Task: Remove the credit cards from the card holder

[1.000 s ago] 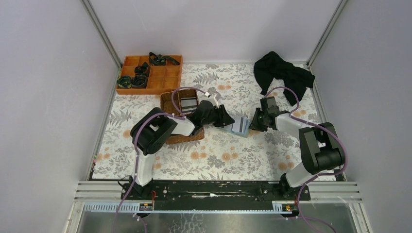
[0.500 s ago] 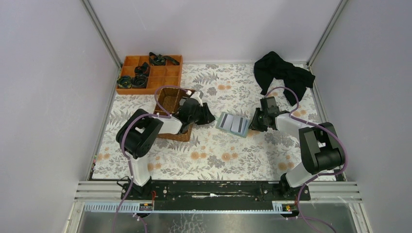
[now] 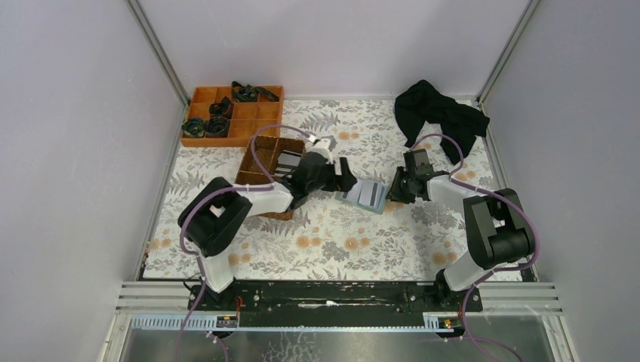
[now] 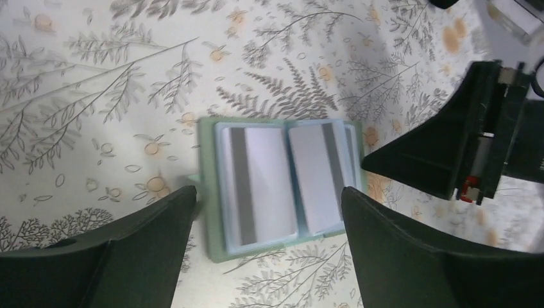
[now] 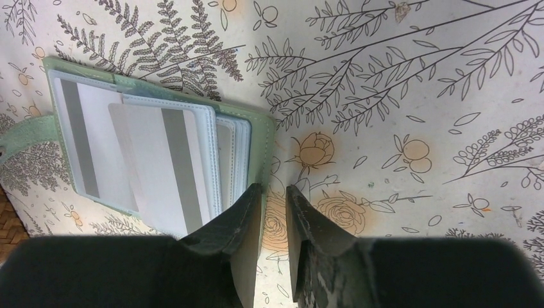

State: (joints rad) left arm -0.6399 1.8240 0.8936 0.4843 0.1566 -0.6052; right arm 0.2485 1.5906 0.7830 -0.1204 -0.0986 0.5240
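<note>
Wicker basket (image 3: pixel 250 160) under left arm (image 3: pixel 266 197), orange tray (image 3: pixel 226 140) beyond, black cloth (image 3: pixel 438 113) far right; left gripper (image 4: pixel 268 196) hangs over the open card holder (image 4: pixel 208 160) with jaws wide, credit cards (image 4: pixel 256 179) showing; right gripper (image 5: pixel 274 189) at its edge, jaws nearly together; grip indeterminate.

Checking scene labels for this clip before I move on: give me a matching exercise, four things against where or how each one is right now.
Things:
1. left end effector
2. card holder
3. black cloth
4. orange tray

Places or states:
A. far right corner of the table
B. lies open, credit cards in its slots
C. far left corner, divided into compartments
D. jaws wide, above the card holder

Pairs: 1-D, 2-B, 3-A, 4-C.
</note>
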